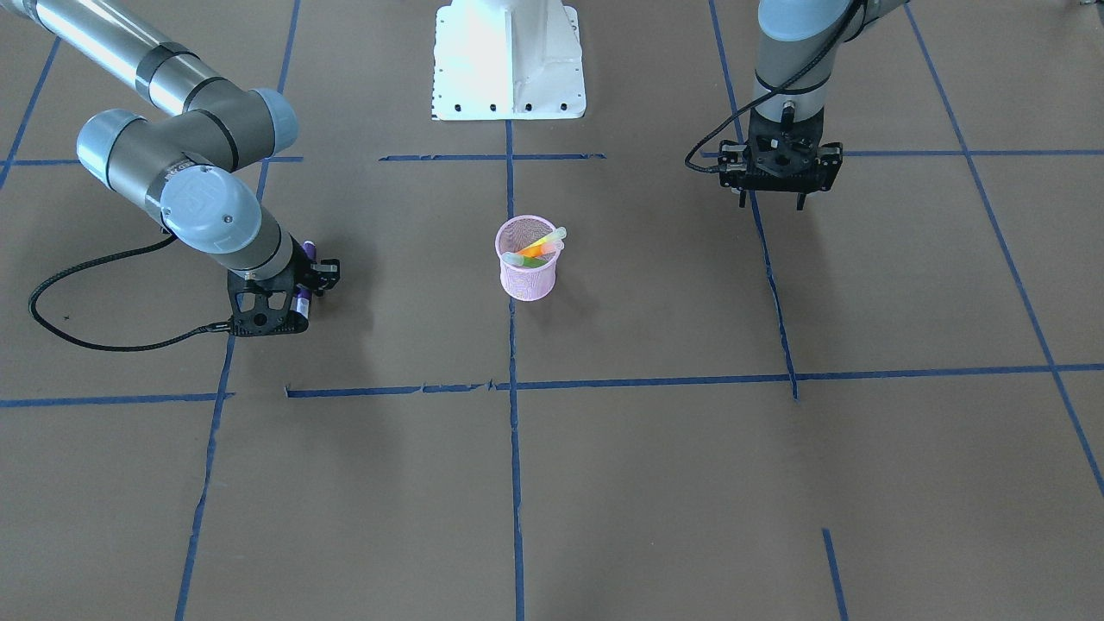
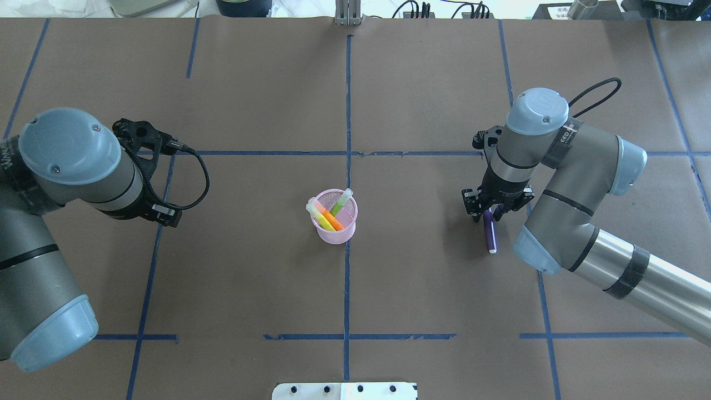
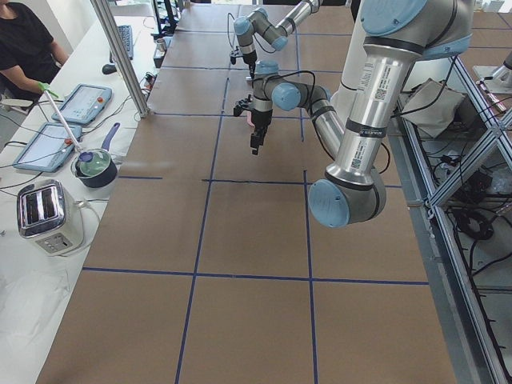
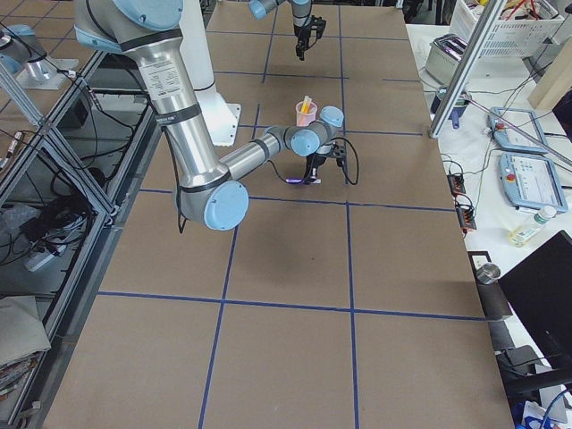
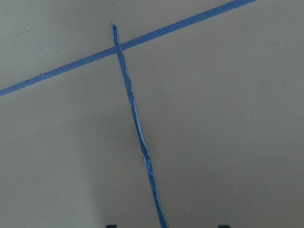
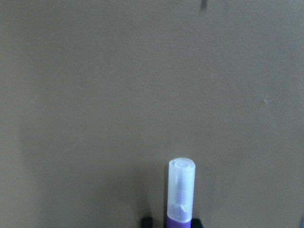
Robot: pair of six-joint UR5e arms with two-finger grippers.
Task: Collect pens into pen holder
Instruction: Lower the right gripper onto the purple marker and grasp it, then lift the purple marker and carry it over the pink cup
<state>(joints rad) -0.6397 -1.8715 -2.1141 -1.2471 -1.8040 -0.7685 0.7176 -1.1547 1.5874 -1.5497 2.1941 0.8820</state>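
The pink mesh pen holder (image 1: 527, 278) (image 2: 336, 229) stands at the table's centre. An orange pen (image 2: 333, 221) and a green pen (image 2: 340, 203) lean inside it, with a yellowish stick beside the orange one. My right gripper (image 2: 488, 214) (image 1: 293, 302) points down, well to the holder's right in the overhead view. It is shut on the purple pen (image 2: 490, 233), whose pale cap (image 6: 181, 190) sticks out past the fingertips, low over the table. My left gripper (image 1: 774, 203) hangs open and empty far on the other side, its fingertips (image 5: 110, 226) wide apart over blue tape.
Blue tape lines (image 2: 348, 111) grid the brown table. The white robot base (image 1: 509, 60) sits at the robot's edge. A side bench holds a toaster (image 3: 48, 216), a pot (image 3: 94, 164) and tablets; a seated person (image 3: 24, 40) is beside it.
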